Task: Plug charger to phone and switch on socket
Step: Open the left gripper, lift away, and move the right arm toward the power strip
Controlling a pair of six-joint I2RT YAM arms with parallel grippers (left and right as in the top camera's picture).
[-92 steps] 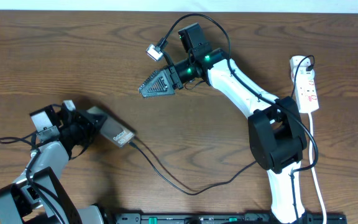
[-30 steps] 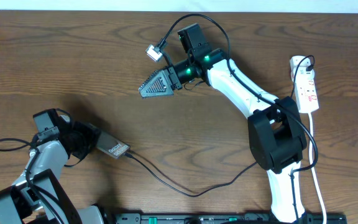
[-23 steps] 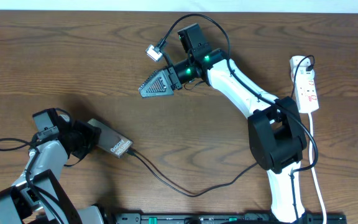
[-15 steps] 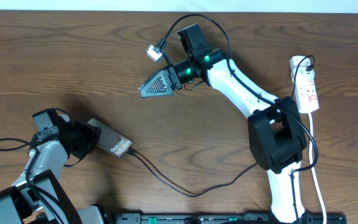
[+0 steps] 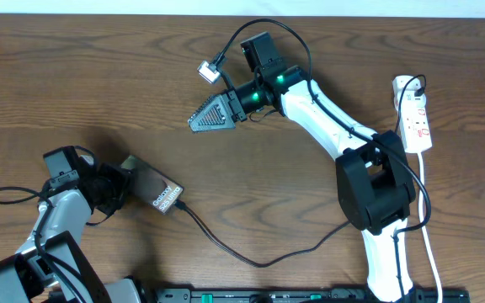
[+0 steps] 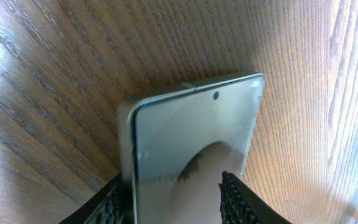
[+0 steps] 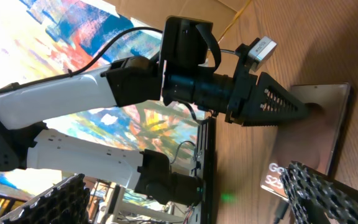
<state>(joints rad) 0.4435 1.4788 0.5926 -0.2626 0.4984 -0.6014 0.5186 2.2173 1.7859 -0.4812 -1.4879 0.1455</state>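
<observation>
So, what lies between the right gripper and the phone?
Nothing: in the overhead view, only bare table separates the open right gripper from the phone.

Glossy glass-fronted phone (image 6: 191,140) on matt grained wooden table (image 5: 74,76).

Robotics lab, plain as day: a wood-grain table (image 5: 99,67) with two white-and-black arms standing at its near edge, left arm (image 5: 57,215) and right arm (image 5: 327,114), and a green status light (image 5: 282,80) glowing just behind the jaws of the right gripper (image 5: 196,120). A black equipment rail (image 5: 293,295) runs between the two bases, and a white socket strip (image 5: 417,118) lies far behind those jaws. Look out past them from the right wrist: a splashy multicoloured backdrop (image 7: 61,37), brown cardboard (image 7: 229,12), loose wiring (image 7: 185,152) and bare hardware.
</observation>
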